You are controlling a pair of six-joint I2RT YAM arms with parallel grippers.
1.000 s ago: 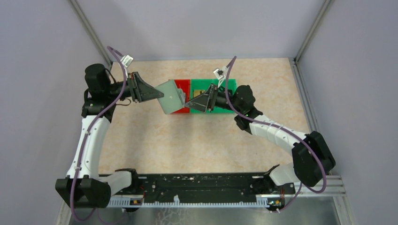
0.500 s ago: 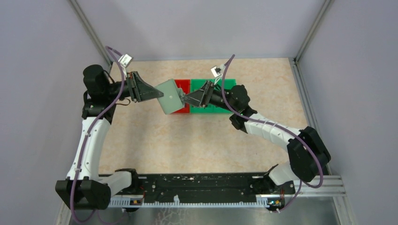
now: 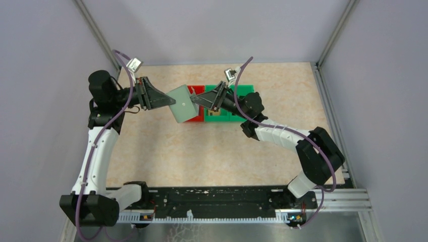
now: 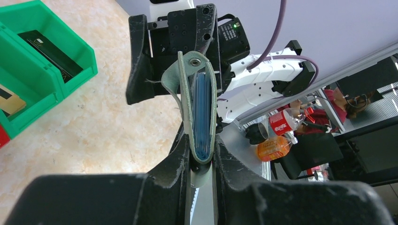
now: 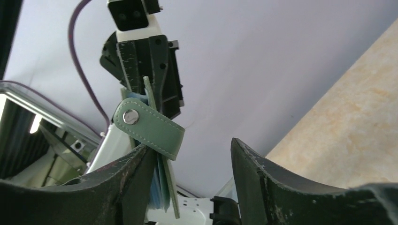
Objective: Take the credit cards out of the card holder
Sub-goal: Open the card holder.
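Right pincer (image 3: 198, 99) moved left, gaping | left pincer (image 3: 169, 103) clamps card holder (image 3: 182, 105); open edge points rightward

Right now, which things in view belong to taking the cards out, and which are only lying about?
Belonging to the job: grey-green folding card holder, clamped in the left end effector; blue card edges inside it; right end effector, open around its tab; dark card in the green plastic bin.
Only lying about: red plastic bin, probably; red-labelled bottle beyond the table.
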